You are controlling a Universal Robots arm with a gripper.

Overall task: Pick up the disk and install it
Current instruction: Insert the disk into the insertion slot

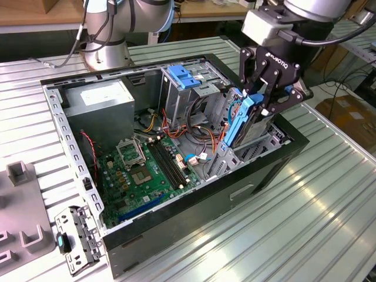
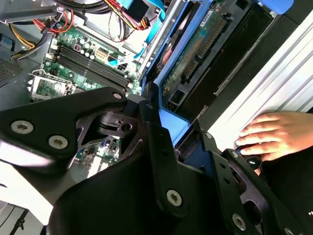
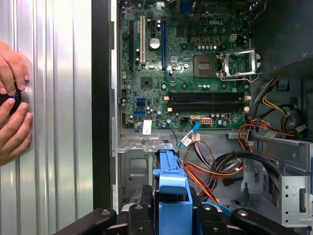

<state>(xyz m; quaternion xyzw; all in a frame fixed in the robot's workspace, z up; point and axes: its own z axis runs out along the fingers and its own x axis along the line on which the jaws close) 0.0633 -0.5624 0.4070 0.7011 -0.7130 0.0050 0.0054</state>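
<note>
While the end effector (image 1: 261,108) grips the disk (image 1: 241,119), cables (image 3: 211,174) perhaps crowd nearby.

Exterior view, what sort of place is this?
Probably a robotics lab bench: a robot arm's gripper holds the disk at an open computer case on a ribbed metal table, with a cardboard box nearby.

One disk (image 1: 244,116), one case (image 1: 194,211), one motherboard (image 1: 144,176)

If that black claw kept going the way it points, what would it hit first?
Likely the grey metal drive bay of the open black computer case, just below the blue-framed silver disk that the black gripper clamps; depth is unclear.
</note>
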